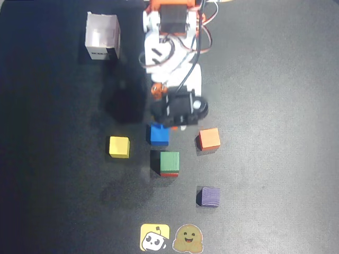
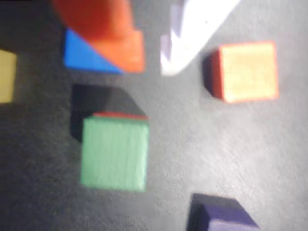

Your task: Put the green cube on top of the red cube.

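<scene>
The green cube (image 1: 169,160) rests on top of the red cube (image 1: 169,173), of which only a thin red edge shows beneath it. In the wrist view the green cube (image 2: 114,153) fills the lower left, with a red sliver of the red cube (image 2: 120,115) along its far edge. My gripper (image 1: 172,123) hovers behind the stack, over the blue cube (image 1: 158,134), apart from the green cube. Its orange finger (image 2: 122,50) and white finger (image 2: 180,45) stand nearly together with nothing between them, so the gripper (image 2: 150,63) is all but closed.
A yellow cube (image 1: 119,146) lies left of the stack, an orange cube (image 1: 209,139) to the right, a purple cube (image 1: 209,197) at the front right. A white box (image 1: 102,36) stands at the back left. Two stickers (image 1: 172,238) sit at the front edge.
</scene>
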